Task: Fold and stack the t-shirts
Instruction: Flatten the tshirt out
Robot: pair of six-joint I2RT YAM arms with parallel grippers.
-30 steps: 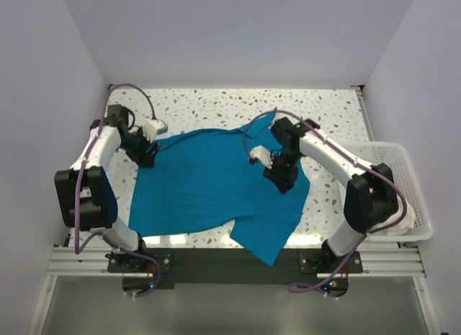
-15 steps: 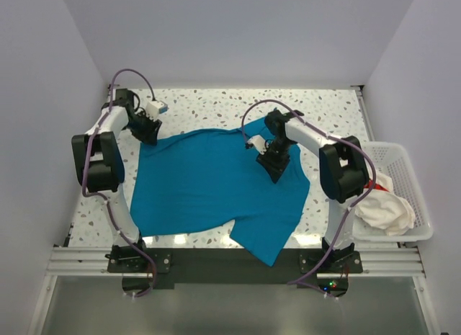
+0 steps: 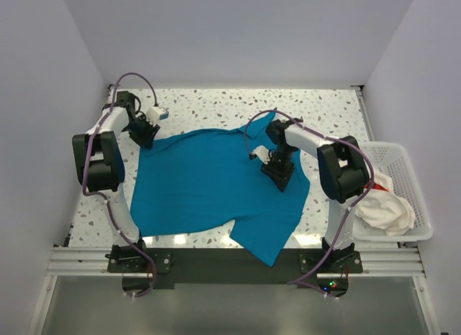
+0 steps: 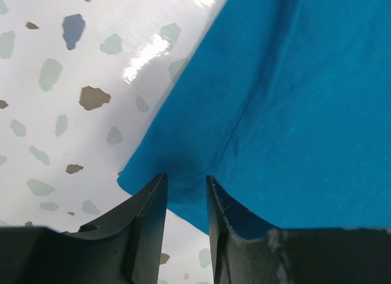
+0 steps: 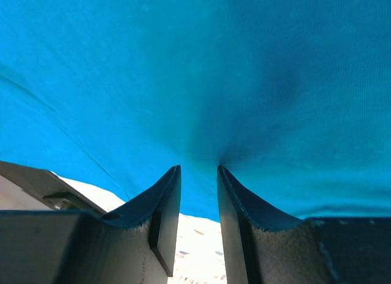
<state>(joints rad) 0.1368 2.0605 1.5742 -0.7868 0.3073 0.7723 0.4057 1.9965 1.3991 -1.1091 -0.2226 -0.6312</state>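
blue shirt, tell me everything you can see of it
The blue shirt is plain teal soft cloth with a visible seam and no print. It lies spread mostly flat on the speckled table, one flap reaching over the near edge. The left gripper is part open over its far-left corner. The right gripper is part open over the cloth near the right side, where it lies flat on the table.

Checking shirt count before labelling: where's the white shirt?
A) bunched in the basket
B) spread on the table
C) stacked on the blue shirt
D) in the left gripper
A: the white shirt lies bunched in the basket at the right edge, and only the blue shirt is spread on the table.
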